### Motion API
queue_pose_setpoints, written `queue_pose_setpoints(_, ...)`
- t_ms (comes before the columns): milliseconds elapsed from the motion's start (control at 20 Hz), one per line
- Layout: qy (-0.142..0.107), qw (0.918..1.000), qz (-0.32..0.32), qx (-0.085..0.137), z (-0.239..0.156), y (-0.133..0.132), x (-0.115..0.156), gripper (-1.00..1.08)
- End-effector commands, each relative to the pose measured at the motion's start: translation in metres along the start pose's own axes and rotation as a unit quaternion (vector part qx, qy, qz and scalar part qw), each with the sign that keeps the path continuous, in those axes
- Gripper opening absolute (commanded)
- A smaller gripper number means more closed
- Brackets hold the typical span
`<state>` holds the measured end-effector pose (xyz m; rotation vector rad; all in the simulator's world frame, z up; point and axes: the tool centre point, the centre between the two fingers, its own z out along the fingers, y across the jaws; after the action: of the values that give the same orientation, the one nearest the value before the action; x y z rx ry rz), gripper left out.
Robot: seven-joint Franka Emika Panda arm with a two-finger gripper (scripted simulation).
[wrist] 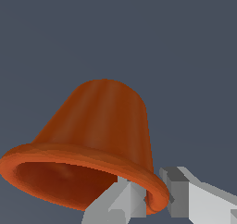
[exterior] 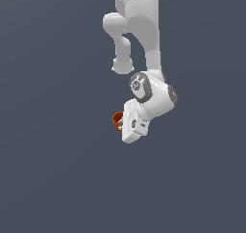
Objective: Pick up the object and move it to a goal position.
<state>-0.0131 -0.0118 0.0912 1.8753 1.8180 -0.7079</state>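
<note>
Cup: small orange-red cup (wrist: pixel 99 135), at the gripper's fingers, partly hidden behind the white hand in the exterior view.
Gripper: gripper (wrist: pixel 155 197) clenched across the cup's thick rim.
Surroundings: plain grey-blue.

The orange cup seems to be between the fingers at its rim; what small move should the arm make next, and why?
Probably lift slowly. In the wrist view one finger sits inside the orange cup and the other outside its rim, so the gripper looks shut on the wall; the goal is not visible.
</note>
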Motion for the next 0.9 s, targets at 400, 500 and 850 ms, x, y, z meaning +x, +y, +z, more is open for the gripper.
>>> queue_pose_setpoints(400, -0.005, 0.9899, 0.105, -0.095, -0.116, 0.032, -0.028, -1.00)
queue_pose_setpoints(500, -0.006, 0.9842, 0.131, -0.119, -0.146, 0.036, -0.036, -1.00)
queue_pose_setpoints(850, -0.012, 0.9552, 0.220, -0.198, -0.247, 0.034, -0.063, -1.00)
